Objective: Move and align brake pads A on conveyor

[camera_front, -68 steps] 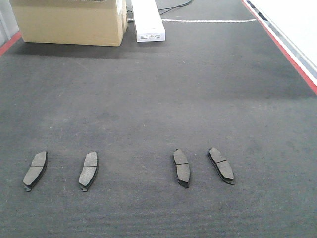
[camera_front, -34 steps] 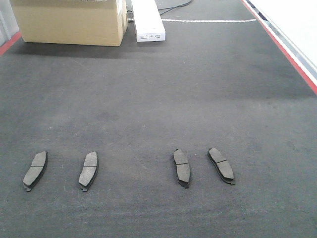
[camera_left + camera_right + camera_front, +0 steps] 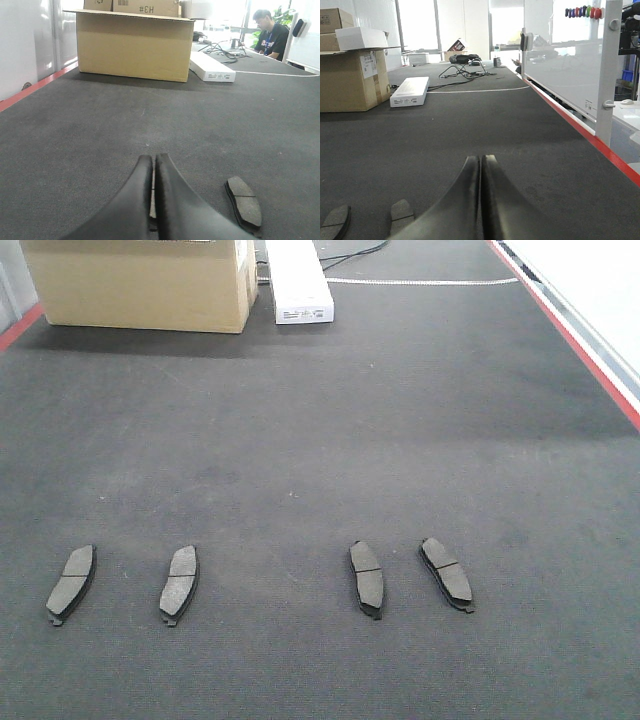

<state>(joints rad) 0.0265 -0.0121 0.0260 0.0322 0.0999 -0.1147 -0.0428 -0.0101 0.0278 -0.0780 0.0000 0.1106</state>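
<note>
Charcoal felt conveyor (image 3: 320,440) is carrying four brake pads A in a near row: far-left pad (image 3: 71,583), second pad (image 3: 180,583), third pad (image 3: 367,578), far-right pad (image 3: 447,573). Left gripper (image 3: 153,165) and right gripper (image 3: 481,162) are hovering low with fingers pressed together, gripping nothing.

The cardboard box (image 3: 134,46) is printed "#H3", mirrored.

Cardboard box (image 3: 140,282), white carton (image 3: 298,282) beside it; seated man (image 3: 270,35); whiteboard (image 3: 560,55)
</note>
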